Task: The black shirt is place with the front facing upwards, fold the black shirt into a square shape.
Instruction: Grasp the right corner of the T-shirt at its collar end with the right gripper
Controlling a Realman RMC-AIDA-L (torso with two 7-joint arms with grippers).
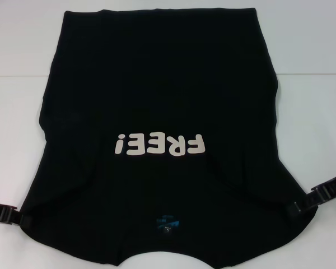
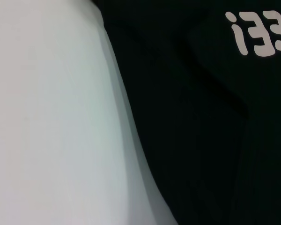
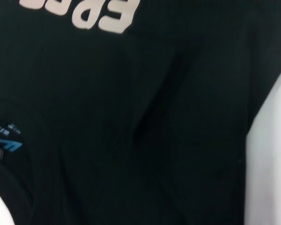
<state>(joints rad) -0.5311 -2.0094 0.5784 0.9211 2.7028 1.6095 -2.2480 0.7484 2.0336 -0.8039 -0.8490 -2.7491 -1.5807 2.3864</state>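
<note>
Since the black shirt (image 1: 162, 101) runs lengthwise away from the robot, left gripper (image 1: 14, 216) & right gripper (image 1: 302, 204) flank its near corners; can't tell their state tbh.

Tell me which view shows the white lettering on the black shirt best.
The head view: the whole word on the black shirt, the white lettering, reads complete there, upside down to the camera. The left wrist view catches only its end at a picture edge; the right wrist view shows only cut-off letters.
</note>
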